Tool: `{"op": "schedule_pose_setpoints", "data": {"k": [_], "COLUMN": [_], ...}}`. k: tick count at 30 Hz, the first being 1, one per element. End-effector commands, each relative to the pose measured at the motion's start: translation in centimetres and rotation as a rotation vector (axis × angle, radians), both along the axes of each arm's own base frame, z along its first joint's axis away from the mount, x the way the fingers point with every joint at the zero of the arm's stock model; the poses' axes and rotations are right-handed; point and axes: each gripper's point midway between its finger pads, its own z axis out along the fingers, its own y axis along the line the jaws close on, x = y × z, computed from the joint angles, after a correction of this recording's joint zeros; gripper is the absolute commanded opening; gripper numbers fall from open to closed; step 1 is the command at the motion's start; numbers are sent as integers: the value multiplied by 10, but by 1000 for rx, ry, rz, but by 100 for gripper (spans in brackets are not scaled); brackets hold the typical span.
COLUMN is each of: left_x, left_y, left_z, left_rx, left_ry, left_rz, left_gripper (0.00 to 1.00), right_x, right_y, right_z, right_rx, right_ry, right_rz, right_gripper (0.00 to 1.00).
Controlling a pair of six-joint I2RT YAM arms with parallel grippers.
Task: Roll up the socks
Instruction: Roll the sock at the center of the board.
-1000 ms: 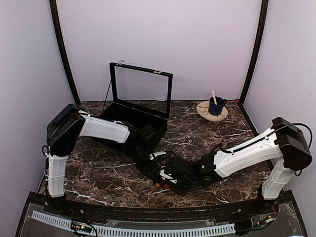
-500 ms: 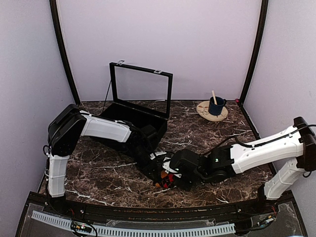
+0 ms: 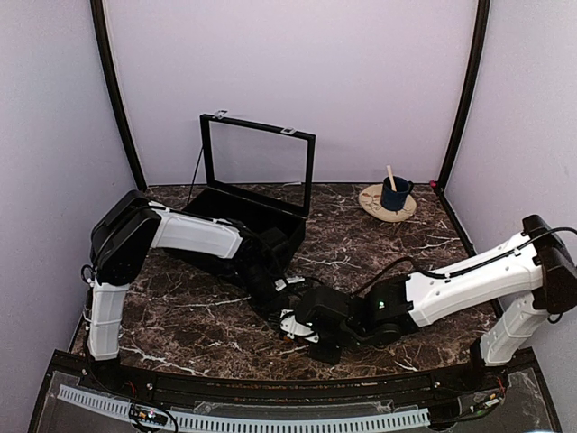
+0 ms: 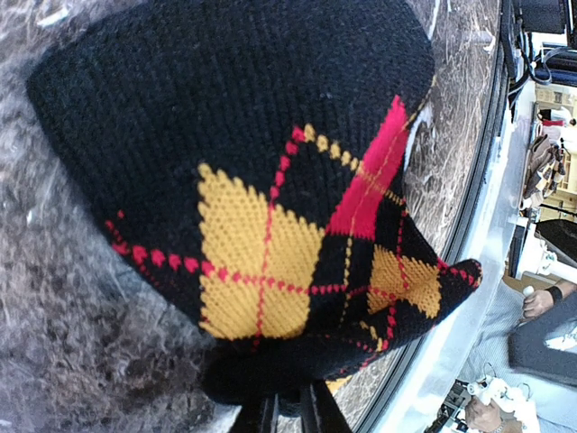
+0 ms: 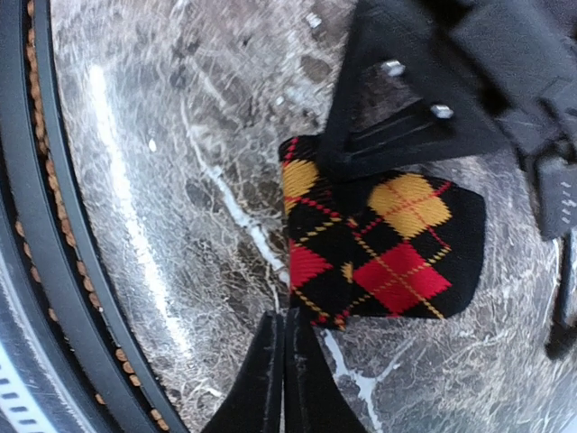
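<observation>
Pinches a dark bunched edge of the socks (image 4: pixel 270 180) between the nearly closed jaws of the left gripper (image 4: pixel 287 410). Shows the rest of the argyle fabric spread on the marble table (image 5: pixel 171 225), diamonds up, around the middle of its near side. Holds the right gripper (image 5: pixel 281 329) closed tight on nothing, tips just beside the fabric's opposite edge; cannot tell whether touching.

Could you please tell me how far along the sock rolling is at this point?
Done: the socks lie as a short folded bundle on the table, not yet a tight roll. In hand: the left gripper pinches one end; the right gripper is shut at the bundle's edge, apparently holding nothing. Left: the rolling itself.
</observation>
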Motion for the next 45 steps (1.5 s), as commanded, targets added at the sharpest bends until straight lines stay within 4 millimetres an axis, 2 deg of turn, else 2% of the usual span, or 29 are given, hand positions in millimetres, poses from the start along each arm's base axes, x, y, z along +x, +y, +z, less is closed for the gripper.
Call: {"op": "schedule_pose_setpoints", "data": {"k": [1, 6, 17, 27, 37, 45], "left_x": [-2, -2, -2, 0, 0, 1], "left_y": [31, 31, 30, 27, 26, 26], "left_z": [-47, -46, -47, -47, -46, -45], "left_rx": [188, 189, 183, 179, 174, 176], "left_ry": [-31, -28, -26, -28, -23, -27], "left_rz": [-18, -19, -18, -20, -30, -32], "left_gripper": [12, 12, 12, 12, 13, 13], "right_x": [-3, 1, 25, 20, 21, 27], "right_y": [20, 19, 8, -5, -29, -45], "right_z": [-5, -16, -28, -50, -74, -80], "right_rx": [26, 13, 22, -5, -53, -92], "right_ry": [16, 23, 59, 122, 157, 140], "right_rz": [25, 9, -65, -87, -152, -208], "right_gripper": [2, 2, 1, 1, 1, 2]}}
